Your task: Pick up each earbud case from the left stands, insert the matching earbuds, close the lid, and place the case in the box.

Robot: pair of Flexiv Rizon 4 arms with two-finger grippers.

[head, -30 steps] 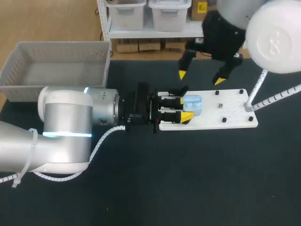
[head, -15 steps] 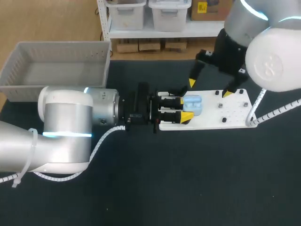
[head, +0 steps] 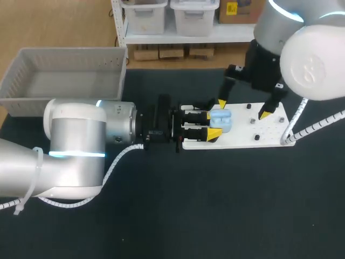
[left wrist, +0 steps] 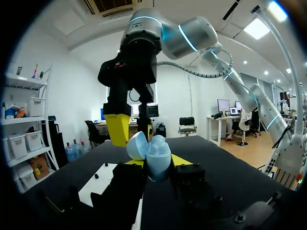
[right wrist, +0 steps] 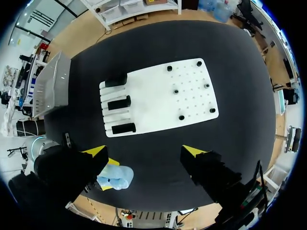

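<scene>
Head view: the left gripper point(head: 211, 124) is clenched on a light blue earbud case point(head: 221, 120), held over the near end of a white board point(head: 269, 135) on the black table top point(head: 215, 205). The right gripper point(head: 242, 109) hangs just beyond the case, fingers spread wide. A grey basket point(head: 64, 52) sits well behind the left gripper.

Left wrist view: the case point(left wrist: 157, 149) stands between this gripper's fingers, lid swung open. One yellow finger point(left wrist: 117, 129) of the right gripper is close ahead.

Right wrist view: beneath the released fingers lie the board point(right wrist: 158, 96) and three black stands point(right wrist: 119, 103). The case point(right wrist: 115, 177) shows beside one finger.
</scene>
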